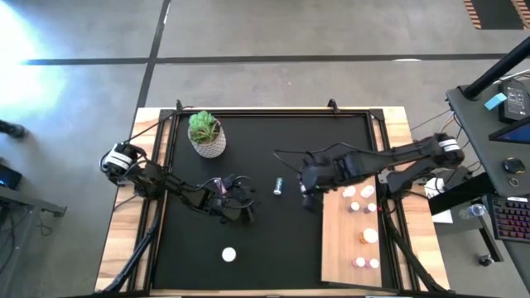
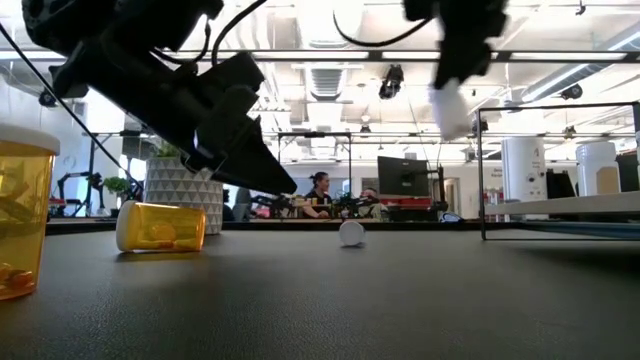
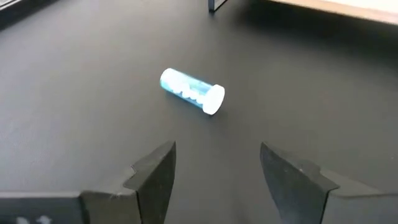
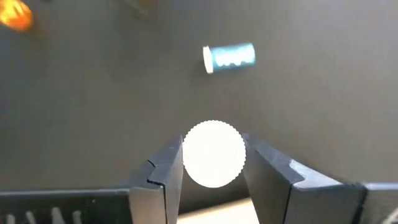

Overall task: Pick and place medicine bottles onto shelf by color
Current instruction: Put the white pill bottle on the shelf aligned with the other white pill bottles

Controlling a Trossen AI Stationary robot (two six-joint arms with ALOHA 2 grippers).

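My right gripper (image 4: 213, 163) is shut on a white medicine bottle (image 4: 213, 154) and hangs above the black mat by the left edge of the shelf (image 1: 339, 248). In the low view that bottle (image 2: 450, 110) sits below the fingers near the top. A teal bottle (image 1: 279, 185) lies on its side on the mat between the two grippers. My left gripper (image 3: 214, 168) stands open just short of that teal bottle (image 3: 191, 91), with nothing between its fingers. White, orange and pink bottles (image 1: 364, 236) stand on the shelf. My right gripper pinches the white bottle by its sides (image 4: 186, 155), one finger on each side, just below the cap. The fingers slant down from above. The bottle is lifted clear of the mat, its white cap facing back toward the wrist.
A potted plant (image 1: 206, 134) stands at the far left of the mat. An amber bottle (image 2: 160, 227) lies on its side, and another (image 2: 20, 210) stands upright near the front edge. A white-capped bottle (image 1: 228, 255) stands near the front. Desks and people show beyond the table.
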